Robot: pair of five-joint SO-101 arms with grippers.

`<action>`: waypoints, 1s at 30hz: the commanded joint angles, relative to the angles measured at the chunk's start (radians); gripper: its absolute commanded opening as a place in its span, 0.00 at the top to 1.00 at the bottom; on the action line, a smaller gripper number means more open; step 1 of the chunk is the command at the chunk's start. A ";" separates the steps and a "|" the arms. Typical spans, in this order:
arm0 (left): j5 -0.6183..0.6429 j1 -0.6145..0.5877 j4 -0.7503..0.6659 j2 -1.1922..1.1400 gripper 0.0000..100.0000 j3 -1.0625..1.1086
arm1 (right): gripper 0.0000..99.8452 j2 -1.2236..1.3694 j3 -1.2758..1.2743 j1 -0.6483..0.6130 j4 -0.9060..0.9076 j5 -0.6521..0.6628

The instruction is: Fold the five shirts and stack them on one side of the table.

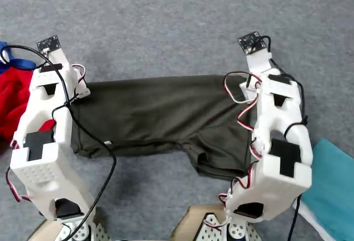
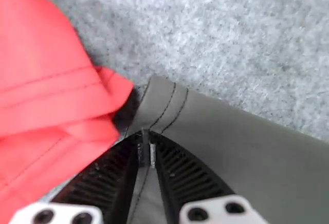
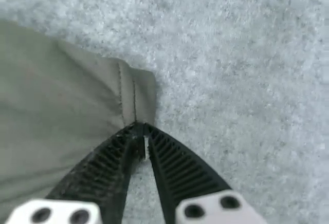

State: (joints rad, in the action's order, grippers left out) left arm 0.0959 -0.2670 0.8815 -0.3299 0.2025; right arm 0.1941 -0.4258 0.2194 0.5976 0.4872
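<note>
Grey felt covers the table (image 1: 177,25) edge to edge. An olive shirt (image 1: 160,114) lies spread across its middle in the high view, long side running from 9 to 3 o'clock, with a bunched fold toward 5 o'clock. The left arm (image 1: 44,141) stands over the shirt's 9 o'clock end, the right arm (image 1: 276,141) over its 3 o'clock end. A red shirt (image 1: 14,97) is heaped at 9 o'clock, touching the olive one. A teal shirt (image 1: 332,180) sits at 4 o'clock. The left gripper (image 2: 145,149) is pressed together, pinching a hemmed olive corner. The right gripper (image 3: 140,142) likewise pinches the opposite hemmed corner.
</note>
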 commanded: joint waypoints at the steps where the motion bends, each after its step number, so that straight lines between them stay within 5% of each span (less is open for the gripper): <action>1: 0.005 -0.009 0.002 0.001 0.98 -0.035 | 0.99 -0.170 0.033 -0.008 0.012 0.006; 8: 0.005 -0.009 0.002 0.001 0.98 -0.037 | 0.99 -0.463 -0.018 -0.053 0.265 0.164; 18: 0.005 -0.009 0.002 0.001 0.98 -0.040 | 0.99 -0.951 -0.533 -0.153 0.512 0.549; 27: 0.005 -0.008 0.002 0.001 0.98 -0.040 | 0.92 -1.349 -0.708 -0.263 0.947 0.669; 30: 0.005 -0.008 0.002 0.001 0.98 -0.040 | 0.87 -1.417 -0.733 -0.254 0.956 0.704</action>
State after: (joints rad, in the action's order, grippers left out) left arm 0.0959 -0.2670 0.8815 -0.3299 0.2025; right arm -1.1577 -1.1485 -0.0276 1.5213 1.1592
